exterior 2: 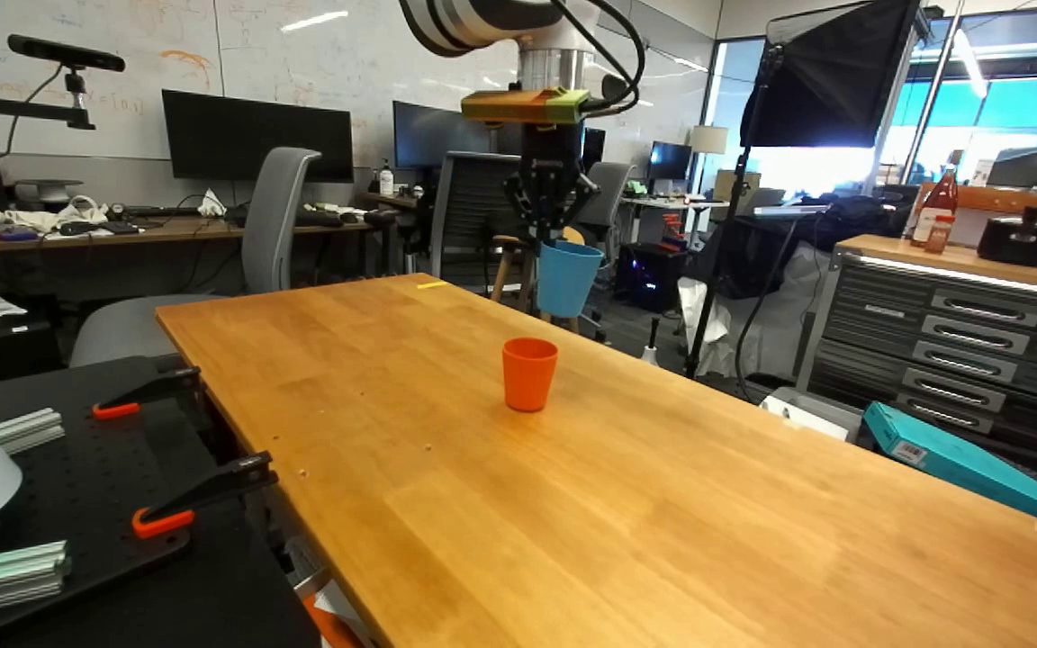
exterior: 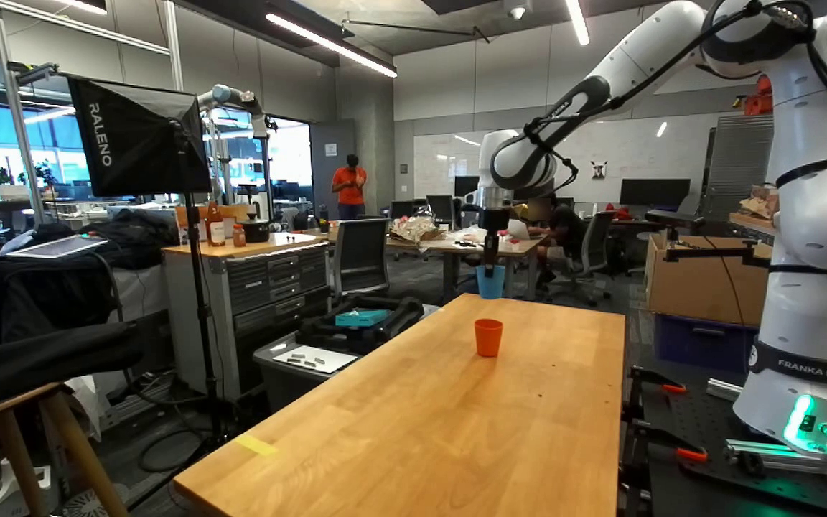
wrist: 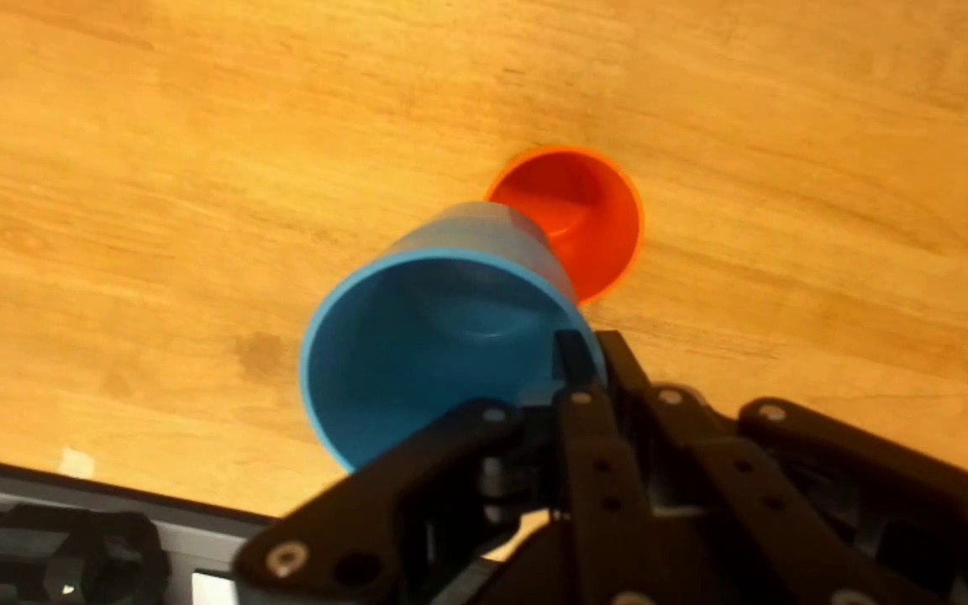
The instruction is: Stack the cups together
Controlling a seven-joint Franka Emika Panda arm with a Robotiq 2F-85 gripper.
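Observation:
The blue cup (exterior: 490,286) is held above the table in both exterior views, open end up and a little tilted (exterior 2: 570,281). My gripper (exterior 2: 544,236) is shut on its rim. In the wrist view, one fingertip is inside the blue cup (wrist: 442,353) and one outside its wall (wrist: 590,343). The orange-red cup (exterior: 488,339) stands upright on the wooden table, below the blue cup and apart from it, in both exterior views (exterior 2: 529,378). In the wrist view the blue cup's lower part covers part of the orange-red cup (wrist: 597,223).
The long wooden table (exterior: 413,431) carries yellow tape (exterior: 257,445) near one end. Black clamps with orange tips (exterior 2: 163,522) sit along the robot-side edge. A grey bin (exterior: 277,373) and a teal box (exterior 2: 978,459) stand beside the opposite edge.

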